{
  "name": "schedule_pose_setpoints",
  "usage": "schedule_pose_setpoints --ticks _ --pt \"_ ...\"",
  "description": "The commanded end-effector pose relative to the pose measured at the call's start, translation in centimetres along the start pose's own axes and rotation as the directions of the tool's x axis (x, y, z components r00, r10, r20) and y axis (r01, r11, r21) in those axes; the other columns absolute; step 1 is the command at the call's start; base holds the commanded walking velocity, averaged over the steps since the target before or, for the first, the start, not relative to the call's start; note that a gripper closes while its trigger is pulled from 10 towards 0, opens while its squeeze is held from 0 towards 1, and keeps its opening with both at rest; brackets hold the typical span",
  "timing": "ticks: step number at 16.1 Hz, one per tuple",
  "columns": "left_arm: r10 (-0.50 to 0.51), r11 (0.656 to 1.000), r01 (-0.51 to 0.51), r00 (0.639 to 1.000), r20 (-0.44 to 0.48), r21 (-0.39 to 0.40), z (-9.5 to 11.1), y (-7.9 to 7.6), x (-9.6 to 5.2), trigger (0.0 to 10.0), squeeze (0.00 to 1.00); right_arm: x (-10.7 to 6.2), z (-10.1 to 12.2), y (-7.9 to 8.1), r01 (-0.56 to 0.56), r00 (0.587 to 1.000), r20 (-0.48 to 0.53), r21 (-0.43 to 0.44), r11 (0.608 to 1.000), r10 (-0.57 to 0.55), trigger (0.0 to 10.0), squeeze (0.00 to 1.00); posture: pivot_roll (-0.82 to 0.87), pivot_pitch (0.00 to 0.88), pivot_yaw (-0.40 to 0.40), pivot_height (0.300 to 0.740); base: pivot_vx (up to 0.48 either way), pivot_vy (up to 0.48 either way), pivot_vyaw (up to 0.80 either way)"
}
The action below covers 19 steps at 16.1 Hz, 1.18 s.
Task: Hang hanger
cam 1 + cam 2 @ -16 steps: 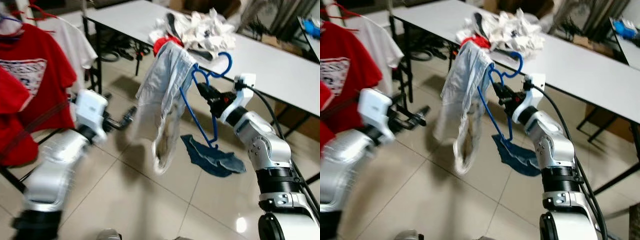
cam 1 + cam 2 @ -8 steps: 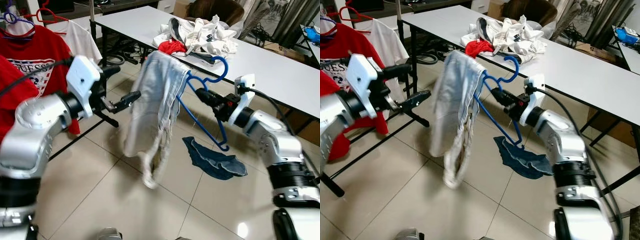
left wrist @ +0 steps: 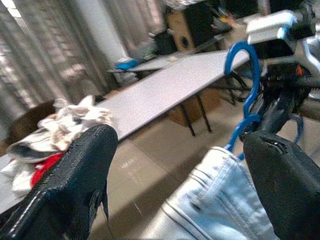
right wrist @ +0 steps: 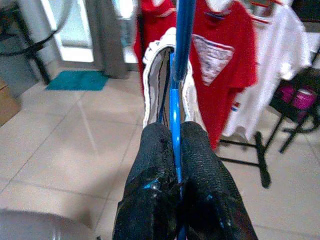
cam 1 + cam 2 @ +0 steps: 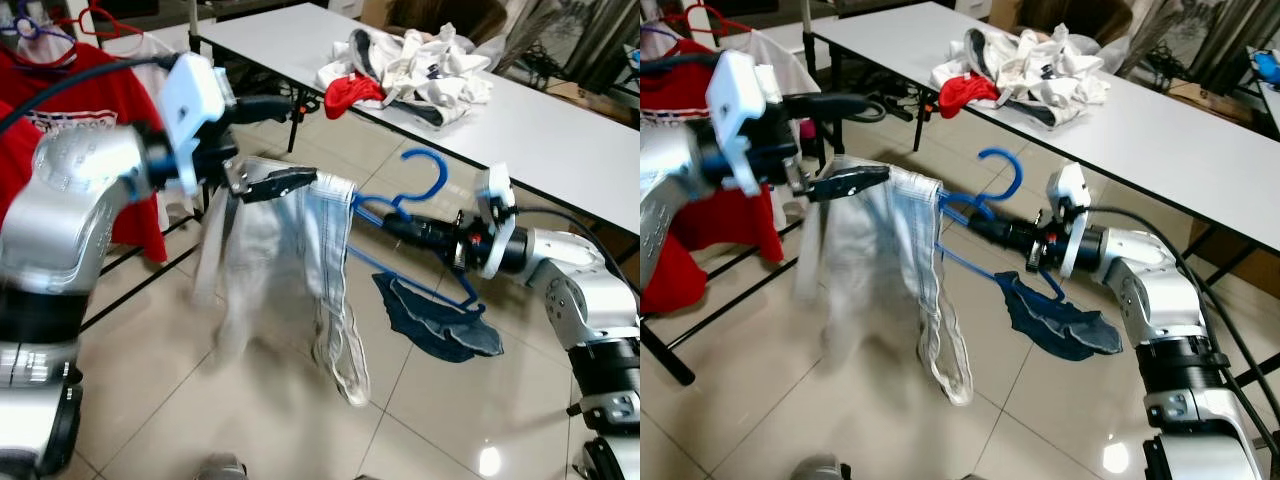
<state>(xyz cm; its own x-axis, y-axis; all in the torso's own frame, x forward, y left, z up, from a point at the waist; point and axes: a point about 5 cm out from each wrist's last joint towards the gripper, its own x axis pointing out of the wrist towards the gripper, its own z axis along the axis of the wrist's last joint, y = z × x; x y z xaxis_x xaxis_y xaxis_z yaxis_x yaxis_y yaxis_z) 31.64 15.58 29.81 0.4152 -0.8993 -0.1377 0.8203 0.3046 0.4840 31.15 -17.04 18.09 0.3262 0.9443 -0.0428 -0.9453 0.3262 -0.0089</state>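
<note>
A blue plastic hanger (image 5: 425,172) carries pale, washed-out jeans (image 5: 325,250) that dangle toward the floor. My right gripper (image 5: 400,228) is shut on the hanger's wire just below the hook, with the arm stretched out to the left. In the right wrist view the fingers (image 4: 197,150) clamp the blue wire (image 4: 181,40). My left gripper (image 5: 305,140) is open and reaches in from the left at the jeans' waistband, one finger above it and one at its edge. The left wrist view shows the waistband (image 3: 215,210) between the spread fingers (image 3: 75,185).
A clothes rack with red and white shirts (image 5: 70,90) stands at the left. A long white table (image 5: 560,120) runs along the back, bearing a heap of clothes (image 5: 410,70). A dark blue denim piece (image 5: 440,325) lies on the tiled floor below the hanger.
My left gripper has risen and moved right to the jeans' waistband. My right arm has shifted level and turned, so the hanger lies flatter. The jeans swing.
</note>
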Motion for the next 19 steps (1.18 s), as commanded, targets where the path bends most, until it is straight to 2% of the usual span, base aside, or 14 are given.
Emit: schedule_pose_setpoints --ticks 1,3,4,7,8,9,13,14,15,17,19 --pt "-0.068 0.997 0.068 0.997 -0.021 0.029 0.3 0.0 0.4 10.0 0.00 -0.4 1.7 0.3 -0.037 0.998 0.053 -0.070 0.997 0.040 10.0 0.00 0.15 0.011 -0.157 0.740 0.000 0.000 0.00" --pt "-0.218 0.976 0.216 0.974 -0.061 -0.029 -0.3 -0.2 1.1 10.0 0.00 -0.2 1.8 0.8 -0.083 0.995 0.056 -0.073 0.994 0.087 10.0 0.00 0.15 0.011 -0.153 0.740 0.000 0.000 0.00" --pt "-0.286 0.958 0.283 0.952 -0.109 -0.043 -1.2 -0.5 1.5 10.0 0.00 -0.1 1.9 1.1 -0.103 0.993 0.051 -0.078 0.992 0.108 10.0 0.00 0.15 0.011 -0.153 0.740 0.000 0.000 0.00" --pt "-0.376 0.927 0.370 0.906 -0.197 -0.066 -2.7 0.0 2.3 10.0 0.00 -0.2 2.0 1.8 -0.138 0.989 0.036 -0.090 0.986 0.142 10.0 0.00 0.14 0.017 -0.127 0.740 0.000 0.000 0.00" --pt "-0.423 0.906 0.415 0.882 -0.210 -0.082 -3.0 0.0 2.5 1.6 0.00 -0.3 2.1 2.0 -0.147 0.988 0.032 -0.094 0.985 0.151 10.0 0.00 0.14 0.017 -0.122 0.740 0.000 0.000 0.00" --pt "-0.471 0.882 0.461 0.855 -0.216 -0.097 -3.1 -0.2 2.5 0.0 0.00 -0.3 2.1 2.1 -0.147 0.988 0.031 -0.096 0.984 0.151 10.0 0.00 0.14 0.017 -0.114 0.740 0.000 0.000 0.00" --pt "-0.574 0.819 0.552 0.787 -0.225 -0.156 -3.4 -0.6 2.5 0.0 0.00 -0.5 2.1 2.1 -0.145 0.989 0.019 -0.104 0.984 0.147 10.0 0.00 0.13 0.015 -0.108 0.740 0.000 0.000 0.00" --pt "-0.582 0.813 0.557 0.775 -0.244 -0.171 -3.6 -0.6 2.5 0.0 0.00 -0.5 2.2 2.2 -0.149 0.988 0.016 -0.105 0.983 0.152 10.0 0.00 0.13 0.016 -0.108 0.740 0.000 0.000 0.00" --pt "-0.580 0.814 0.552 0.772 -0.258 -0.179 -3.8 -0.5 2.6 0.0 0.00 -0.5 2.2 2.2 -0.151 0.988 0.014 -0.106 0.983 0.153 10.0 0.00 0.13 0.017 -0.108 0.740 0.000 0.000 0.00" --pt "-0.542 0.840 0.506 0.787 -0.293 -0.195 -4.5 -0.1 2.8 0.0 0.00 -0.3 2.2 2.3 -0.159 0.987 0.007 -0.107 0.982 0.161 10.0 0.00 0.14 0.018 -0.109 0.740 0.000 0.000 0.00" --pt "-0.537 0.843 0.497 0.788 -0.302 -0.204 -4.8 -0.2 2.7 0.0 0.00 -0.1 2.1 2.5 -0.164 0.986 0.006 -0.105 0.981 0.166 10.0 0.00 0.13 0.017 -0.111 0.740 0.000 0.000 0.00"
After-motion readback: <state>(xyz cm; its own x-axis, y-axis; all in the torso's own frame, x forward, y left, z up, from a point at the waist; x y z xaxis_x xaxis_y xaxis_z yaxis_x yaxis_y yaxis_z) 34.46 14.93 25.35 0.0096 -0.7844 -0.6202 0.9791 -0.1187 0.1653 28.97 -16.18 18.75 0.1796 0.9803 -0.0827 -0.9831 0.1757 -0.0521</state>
